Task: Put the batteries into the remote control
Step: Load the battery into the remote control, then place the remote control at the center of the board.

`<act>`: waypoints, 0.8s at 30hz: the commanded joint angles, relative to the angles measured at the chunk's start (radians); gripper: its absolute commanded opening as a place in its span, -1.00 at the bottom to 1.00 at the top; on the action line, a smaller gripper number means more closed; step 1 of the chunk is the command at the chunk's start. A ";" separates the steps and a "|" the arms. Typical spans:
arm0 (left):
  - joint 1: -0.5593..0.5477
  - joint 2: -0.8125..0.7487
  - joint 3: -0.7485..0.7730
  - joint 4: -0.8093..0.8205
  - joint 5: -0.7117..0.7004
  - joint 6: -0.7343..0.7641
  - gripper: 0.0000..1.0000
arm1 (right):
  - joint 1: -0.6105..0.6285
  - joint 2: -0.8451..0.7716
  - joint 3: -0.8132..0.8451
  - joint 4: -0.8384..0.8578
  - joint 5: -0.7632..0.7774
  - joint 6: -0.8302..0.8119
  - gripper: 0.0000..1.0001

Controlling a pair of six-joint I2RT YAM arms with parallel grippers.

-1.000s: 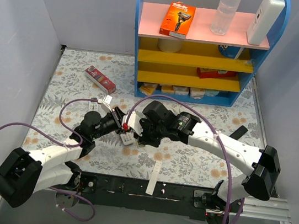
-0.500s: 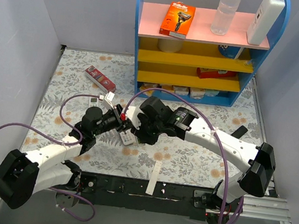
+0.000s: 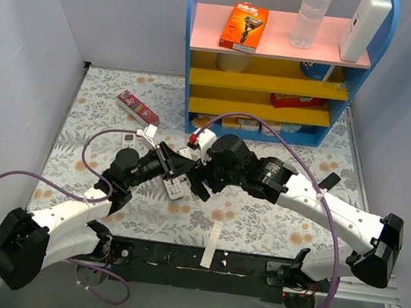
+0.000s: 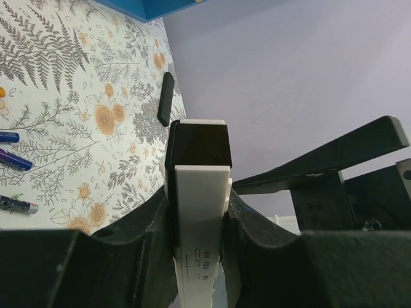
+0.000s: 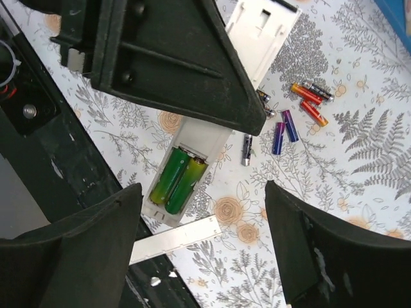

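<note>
Now | step, seemingly: both cells in the remote, right claw opening | left claw [image 4: 199, 244] clamps remote [image 4: 200, 186] | right claw [image 5: 202, 199] wide, empty | next, likely: close right claw on the remote

Lab booth — grey partition walls [image 3: 30, 37], floral mat [image 3: 97, 108], stocked shelf [image 3: 276, 83]

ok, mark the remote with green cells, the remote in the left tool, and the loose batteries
remote with green cells [image 5: 204, 136], right wrist view, white casing above the cells.
held remote [image 4: 200, 212], left wrist view, white front face.
loose batteries [image 5: 306, 94], right wrist view, red-orange cell of the cluster.
</note>
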 commanded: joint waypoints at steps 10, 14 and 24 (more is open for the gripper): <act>-0.002 -0.019 0.043 -0.007 -0.059 -0.005 -1.00 | 0.001 0.093 -0.008 0.122 0.029 0.192 0.63; -0.002 -0.017 0.056 -0.031 -0.077 -0.010 -1.00 | 0.002 0.106 -0.010 0.120 0.040 0.189 0.23; -0.002 -0.014 0.071 -0.089 -0.091 -0.004 -0.51 | 0.004 0.101 -0.019 0.087 0.096 0.143 -0.50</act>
